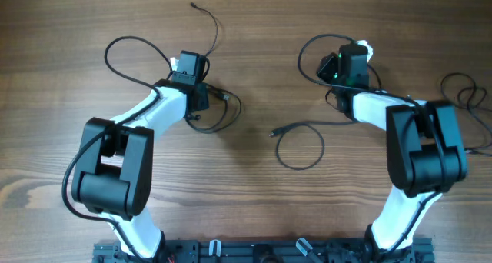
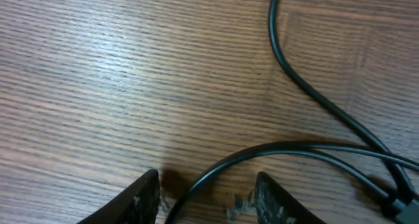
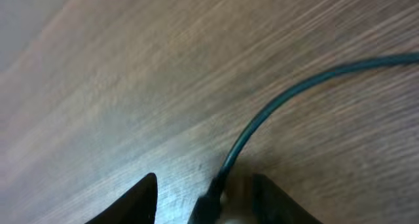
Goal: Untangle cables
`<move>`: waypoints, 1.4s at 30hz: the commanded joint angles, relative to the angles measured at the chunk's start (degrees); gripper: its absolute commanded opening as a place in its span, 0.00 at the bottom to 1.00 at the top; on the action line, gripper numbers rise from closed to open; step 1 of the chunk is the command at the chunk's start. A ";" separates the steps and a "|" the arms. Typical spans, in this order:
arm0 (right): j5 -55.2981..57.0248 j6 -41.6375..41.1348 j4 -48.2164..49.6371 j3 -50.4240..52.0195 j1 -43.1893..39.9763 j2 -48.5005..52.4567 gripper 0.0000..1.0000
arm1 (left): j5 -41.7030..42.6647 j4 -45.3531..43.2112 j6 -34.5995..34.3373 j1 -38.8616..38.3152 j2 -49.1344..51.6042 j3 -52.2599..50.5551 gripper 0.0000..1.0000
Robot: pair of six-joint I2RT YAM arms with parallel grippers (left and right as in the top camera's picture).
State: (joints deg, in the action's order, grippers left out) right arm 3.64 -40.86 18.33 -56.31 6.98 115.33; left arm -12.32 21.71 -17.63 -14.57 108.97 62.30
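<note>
Several thin black cables lie on the wooden table. My left arm's own cable loops at the left (image 1: 115,54) towards my left gripper (image 1: 188,61). One on the table runs from the far edge (image 1: 209,21). A tangle (image 1: 223,109) lies beside the left wrist. A loop with a plug lies in the middle (image 1: 300,149). My right arm's own cable loops by my right gripper (image 1: 355,54). In the left wrist view the gripper (image 2: 208,179) is open, with a cable (image 2: 288,147) running between its fingertips. In the right wrist view the gripper (image 3: 207,181) is open, with a cable (image 3: 275,103) and its plug end (image 3: 209,201) between the fingers.
Another thin black cable (image 1: 469,94) lies at the far right edge. A second strand (image 2: 308,86) crosses the left wrist view to a connector at the lower right (image 2: 399,198). The arm bases stand at the front edge (image 1: 254,251).
</note>
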 commanded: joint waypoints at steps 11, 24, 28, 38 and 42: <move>-15.19 23.67 -5.57 -0.48 -0.09 -5.86 0.04 | 2.03 0.13 0.48 0.20 1.51 -0.79 0.49; -29.07 57.37 -56.87 -0.46 2.99 -14.03 0.05 | 2.03 -0.31 0.48 0.20 1.51 -0.79 0.50; -17.57 59.60 -57.24 -0.46 8.41 -14.03 0.14 | 2.03 -0.28 0.48 0.20 1.51 -0.79 0.50; -6.25 60.19 -57.22 -0.70 13.11 -14.32 0.77 | 2.03 -0.55 0.48 0.20 1.51 -0.79 0.53; -8.00 60.22 -59.76 -3.98 13.11 -17.46 0.63 | 2.03 -0.76 0.48 0.20 1.51 -0.79 0.53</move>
State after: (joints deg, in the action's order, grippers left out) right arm -3.75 18.98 -41.19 -57.39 19.86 101.49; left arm -10.76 21.15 -17.63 -14.57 108.99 62.28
